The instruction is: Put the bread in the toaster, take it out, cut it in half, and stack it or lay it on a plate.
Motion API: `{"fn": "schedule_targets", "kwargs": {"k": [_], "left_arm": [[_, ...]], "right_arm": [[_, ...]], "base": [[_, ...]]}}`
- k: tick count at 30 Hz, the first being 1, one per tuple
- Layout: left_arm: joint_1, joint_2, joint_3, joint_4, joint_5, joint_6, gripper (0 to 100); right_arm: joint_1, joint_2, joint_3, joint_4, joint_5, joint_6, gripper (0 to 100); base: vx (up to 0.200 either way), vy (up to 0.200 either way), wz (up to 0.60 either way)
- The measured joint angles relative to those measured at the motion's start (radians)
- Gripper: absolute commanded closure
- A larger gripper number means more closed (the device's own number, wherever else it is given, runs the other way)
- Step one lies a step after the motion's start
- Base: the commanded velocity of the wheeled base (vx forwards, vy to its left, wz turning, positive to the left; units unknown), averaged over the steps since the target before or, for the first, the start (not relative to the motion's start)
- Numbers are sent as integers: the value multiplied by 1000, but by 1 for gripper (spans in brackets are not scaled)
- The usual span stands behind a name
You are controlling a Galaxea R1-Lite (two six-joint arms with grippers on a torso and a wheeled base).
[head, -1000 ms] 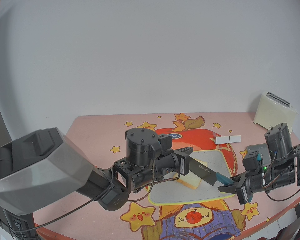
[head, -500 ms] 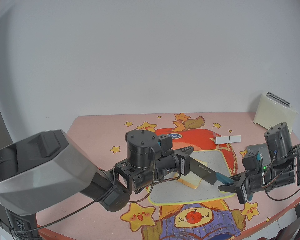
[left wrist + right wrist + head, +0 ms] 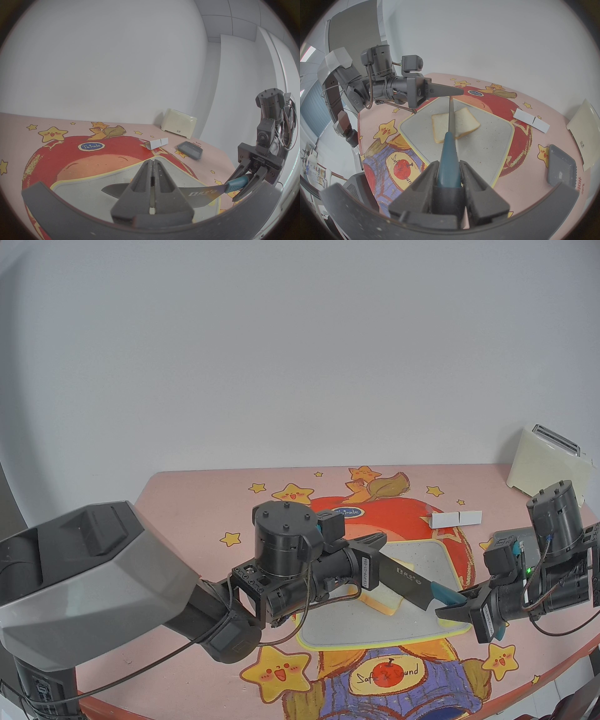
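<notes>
Right wrist view: right hand [image 3: 449, 165] clamped on the knife [image 3: 448, 150] handle, blade across the bread [image 3: 465, 120] on the cutting board [image 3: 490, 140] (left hand [image 3: 459, 91] closed, empty, alongside); best pressed straight down, blade level

Access to bread [image 3: 385, 600] from above barred by knife [image 3: 409, 582] and left gripper [image 3: 377, 541]. Right counter [image 3: 187, 502] end occupied by toaster [image 3: 550, 469], tray [image 3: 562, 165]. Left part passable.

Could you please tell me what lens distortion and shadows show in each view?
Head view: table edge bows, soft shadow beside the toaster. Left wrist view: round fisheye with dark corners, wall seams curve. Right wrist view: same dark rim; board edges bulge.
</notes>
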Motion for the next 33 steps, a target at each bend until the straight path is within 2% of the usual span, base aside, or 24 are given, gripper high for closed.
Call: {"fn": "schedule_targets", "kwargs": {"k": [33], "left_arm": [[0,23,3,-29,-1,0,100]], "right_arm": [[-1,16,-4,-1,-3,2,100]], "base": [[0,0,0]]}}
